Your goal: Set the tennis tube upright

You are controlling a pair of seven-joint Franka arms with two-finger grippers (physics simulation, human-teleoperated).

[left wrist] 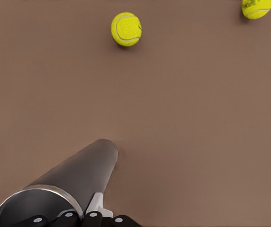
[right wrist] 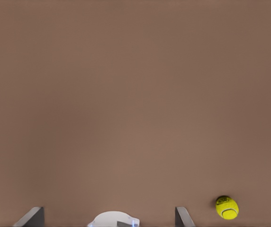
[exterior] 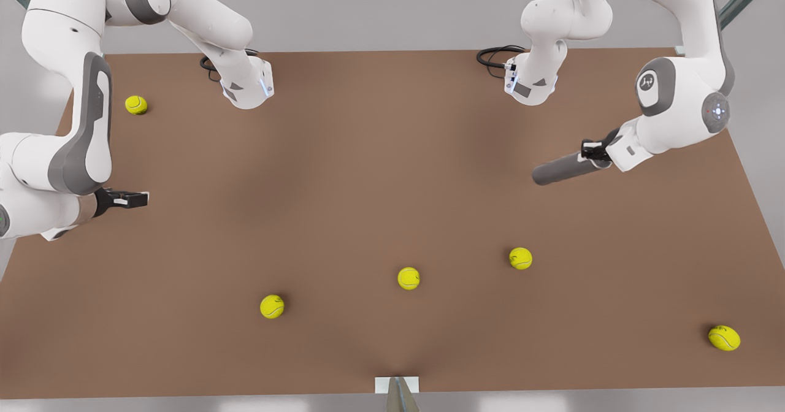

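Tube (exterior: pixel 561 170) is gripped at its rimmed end by the left end effector (exterior: pixel 593 150), on the front view's right, and appears lifted over the desk (exterior: pixel 368 216), lying nearly horizontal. The left wrist view shows the tube (left wrist: pixel 74 182) clamped between the fingers. The right end effector (exterior: pixel 132 198), on the front view's left, waits with fingers spread apart, holding nothing. Assessment: grasp done; tilting the tube vertical, setting it down and releasing remain. 5 balls lie scattered, well apart from the tube.
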